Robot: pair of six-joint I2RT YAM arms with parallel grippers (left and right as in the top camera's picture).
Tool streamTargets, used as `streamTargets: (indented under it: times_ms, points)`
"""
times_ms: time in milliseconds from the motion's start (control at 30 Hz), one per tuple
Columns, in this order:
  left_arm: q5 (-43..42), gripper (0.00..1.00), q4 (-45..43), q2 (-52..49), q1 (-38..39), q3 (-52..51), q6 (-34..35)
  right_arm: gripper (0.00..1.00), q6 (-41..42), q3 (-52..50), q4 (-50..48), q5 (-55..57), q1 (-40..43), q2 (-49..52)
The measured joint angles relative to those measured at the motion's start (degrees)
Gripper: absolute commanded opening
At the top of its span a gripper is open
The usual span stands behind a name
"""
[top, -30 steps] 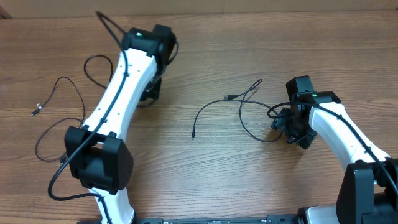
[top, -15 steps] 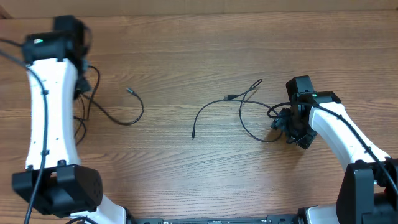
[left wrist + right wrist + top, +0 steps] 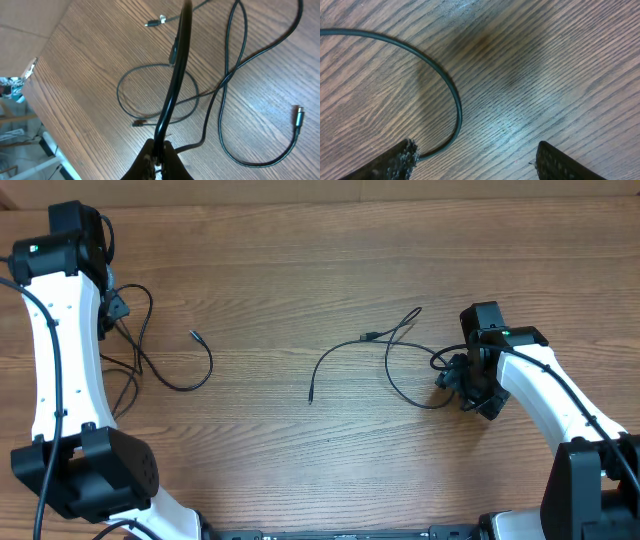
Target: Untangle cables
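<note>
While its fingers press together on one cable point(image 3: 175, 75), the left gripper point(image 3: 110, 308) at 10 o'clock lifts that cord off the loose loops point(image 3: 185, 383) beside it, probably to part them. At 3 o'clock the right gripper point(image 3: 452, 378), fingers spread, sits low beside the other cable point(image 3: 400, 388), holding nothing. The table point(image 3: 300, 260) is bare wood grain; beyond its edge shows only a blurred sliver of room.

left tool point(image 3: 159, 155): cropped by the bottom edge
held cable point(image 3: 175, 75): blurred, leaves the top edge
cable loops point(image 3: 180, 387): partly under the left arm point(image 3: 65, 360)
right tool point(image 3: 476, 160): fingers cropped at the bottom edge
</note>
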State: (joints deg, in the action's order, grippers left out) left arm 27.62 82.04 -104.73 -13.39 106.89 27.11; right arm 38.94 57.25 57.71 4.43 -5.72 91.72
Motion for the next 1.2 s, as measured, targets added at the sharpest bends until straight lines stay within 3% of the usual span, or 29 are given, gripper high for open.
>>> streamTargets:
  times_ms: [167, 233, 333, 367, 433, 600, 733, 800, 933, 1000, 1033, 1167, 1200]
  points:
    - [0.13, 0.07, -0.5, -0.61, 0.0, 0.0, 0.0, 0.75, -0.02, 0.0, -0.04, 0.02, 0.0, 0.0]
    - [0.59, 0.14, -0.61, -0.63, 0.0, 0.0, 0.0, 0.75, -0.02, 0.0, -0.02, 0.0, 0.0, -0.02]
    - [1.38, 0.45, -1.01, -0.61, 0.0, 0.0, 0.35, 0.75, -0.02, 0.0, -0.02, 0.02, 0.0, 0.0]
    - [1.55, 0.64, -1.2, -0.63, 0.0, 0.0, 0.46, 0.75, -0.04, 0.0, 0.0, 0.02, 0.0, -0.02]
    - [1.73, 0.81, -1.64, -0.61, 0.0, 0.0, 0.33, 0.75, -0.04, 0.0, 0.04, 0.02, 0.0, 0.0]
    - [-3.52, 0.88, -2.54, -0.61, 0.0, 0.0, 0.11, 0.75, -0.15, 0.0, -0.04, 0.02, 0.0, -0.02]
    - [-14.97, 0.86, -5.07, -0.63, 0.66, 0.0, -4.13, 0.75, -0.15, 0.0, -0.26, 0.0, 0.0, -0.02]
    - [-20.68, 0.79, -6.69, -0.61, 1.77, 0.0, -6.93, 0.75, -0.15, 0.0, -0.26, -0.04, 0.0, -0.02]
    - [-29.94, 0.54, -8.48, -0.61, 6.27, -0.07, -11.76, 0.75, -0.17, 0.0, -0.26, -0.13, 0.0, 0.0]
    - [-31.95, 0.29, -10.23, -0.61, 8.81, -0.79, -13.75, 0.75, -0.17, 0.0, -0.28, -0.17, 0.0, 0.0]
    - [-33.11, 0.22, -11.72, -0.61, 10.8, -2.01, -14.4, 0.75, -0.17, 0.0, -0.28, -0.2, 0.0, -0.02]
    - [-34.6, 0.04, -17.81, -0.68, 15.37, -7.96, -15.72, 0.75, -0.15, 0.0, -0.13, -0.59, 0.0, -0.02]
    - [-34.97, 0.04, -19.65, -0.7, 16.87, -10.88, -15.93, 0.75, -0.17, 0.0, -0.09, -0.61, 0.0, -0.02]
